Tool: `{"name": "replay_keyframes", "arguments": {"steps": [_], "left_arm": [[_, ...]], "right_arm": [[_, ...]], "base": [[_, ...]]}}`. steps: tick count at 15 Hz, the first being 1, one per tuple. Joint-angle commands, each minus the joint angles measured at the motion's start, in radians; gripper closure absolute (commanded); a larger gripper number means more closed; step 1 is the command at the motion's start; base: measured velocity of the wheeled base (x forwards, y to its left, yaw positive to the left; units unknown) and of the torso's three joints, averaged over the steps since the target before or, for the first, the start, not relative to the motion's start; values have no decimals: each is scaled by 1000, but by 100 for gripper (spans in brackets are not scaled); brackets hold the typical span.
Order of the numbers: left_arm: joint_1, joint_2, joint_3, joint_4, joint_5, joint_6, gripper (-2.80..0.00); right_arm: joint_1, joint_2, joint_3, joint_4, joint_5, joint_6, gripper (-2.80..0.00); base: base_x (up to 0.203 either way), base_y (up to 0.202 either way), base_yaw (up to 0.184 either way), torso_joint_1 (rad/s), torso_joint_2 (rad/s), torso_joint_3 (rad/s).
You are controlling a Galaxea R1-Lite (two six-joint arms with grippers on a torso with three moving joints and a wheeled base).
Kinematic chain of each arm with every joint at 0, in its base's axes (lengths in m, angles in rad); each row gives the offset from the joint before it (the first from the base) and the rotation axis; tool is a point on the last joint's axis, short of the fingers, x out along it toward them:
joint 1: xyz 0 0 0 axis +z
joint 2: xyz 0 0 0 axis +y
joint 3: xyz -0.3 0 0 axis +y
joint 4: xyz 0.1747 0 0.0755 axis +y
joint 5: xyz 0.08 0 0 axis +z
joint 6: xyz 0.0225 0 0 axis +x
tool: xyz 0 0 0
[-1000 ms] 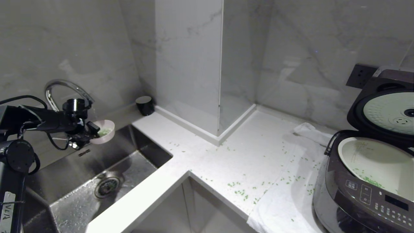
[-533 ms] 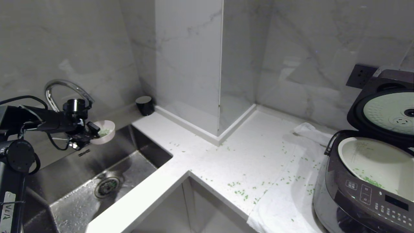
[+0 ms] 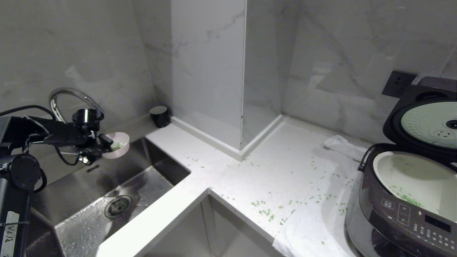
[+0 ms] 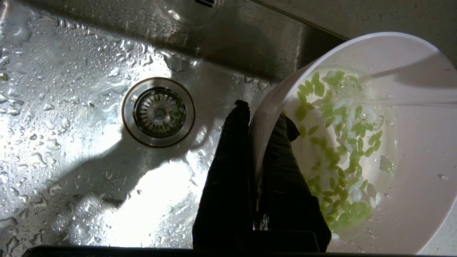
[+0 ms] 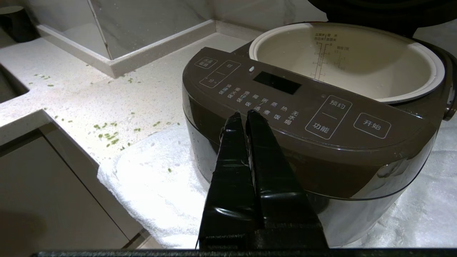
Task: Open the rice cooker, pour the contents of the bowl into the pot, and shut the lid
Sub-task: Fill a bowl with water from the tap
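Observation:
My left gripper [image 3: 103,144] [image 4: 262,114] is shut on the rim of the pale pink bowl [image 3: 118,144] [image 4: 410,150], one finger inside and one outside. It holds the bowl over the sink, beside the faucet. The contents [image 4: 339,150], green bits in a little water, lie in the bowl. At the far right the rice cooker [image 3: 400,214] [image 5: 303,142] stands with its lid [image 3: 425,121] up. Its white pot [image 3: 417,178] [image 5: 357,60] has a few green bits in it. My right gripper [image 5: 244,116] is shut and empty, in front of the cooker's button panel.
The wet steel sink [image 3: 89,185] has a drain [image 3: 117,206] [image 4: 158,111] and a curved faucet [image 3: 68,94]. A black cup [image 3: 160,116] stands in the counter's back corner. Green bits [image 3: 264,212] are scattered on the counter and on the white towel [image 3: 314,228] under the cooker.

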Motion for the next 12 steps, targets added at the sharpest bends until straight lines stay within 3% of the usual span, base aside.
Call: {"name": "replay_keyframes", "arguments": {"steps": [1,12], "left_arm": [[-6,4,0,-1,2,-5,0],[8,-4,0,3,2,-5,0]], "right_arm": [[1,0,2,-1,0,1,0],[0,0,2,-1,0,1,0]], "base": [[0,0,0,0,0,0],[0,0,0,0,0,0]]}}
